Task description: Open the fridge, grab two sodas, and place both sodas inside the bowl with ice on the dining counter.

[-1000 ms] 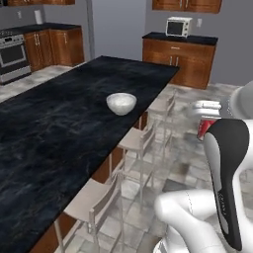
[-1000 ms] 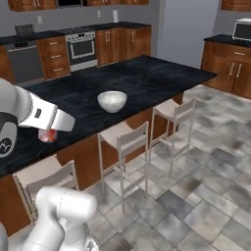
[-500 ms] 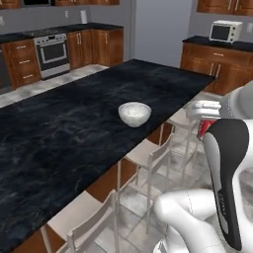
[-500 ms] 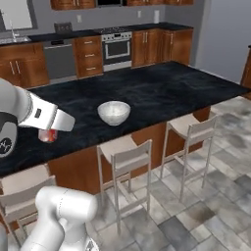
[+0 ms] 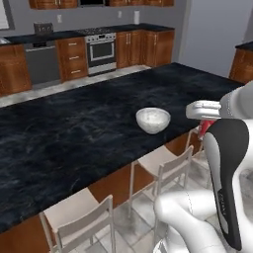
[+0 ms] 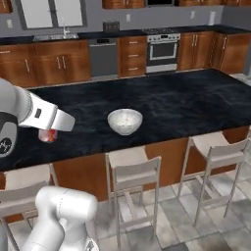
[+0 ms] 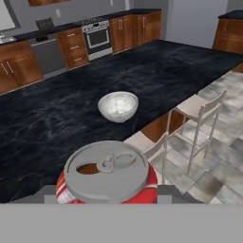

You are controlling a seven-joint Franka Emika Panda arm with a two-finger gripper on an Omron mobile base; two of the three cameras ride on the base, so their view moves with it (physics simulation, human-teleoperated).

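The whole view has been swung round as the base drove; the bowl (image 5: 153, 119) is near the dining counter's (image 5: 74, 128) stool-side edge. The gripper (image 6: 48, 136) is clamped on the red soda (image 7: 107, 180). A release short of the bowl would drop it onto the stools (image 6: 131, 169).

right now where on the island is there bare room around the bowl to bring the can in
The dining counter is bare marble on all sides of the bowl: wide stretches toward the stove side and both ends. The gripper holds the red soda off the stool side. Crowding is only below the edge, at the stools.

Glossy white rounded arm links, dark joints, black forearm panel
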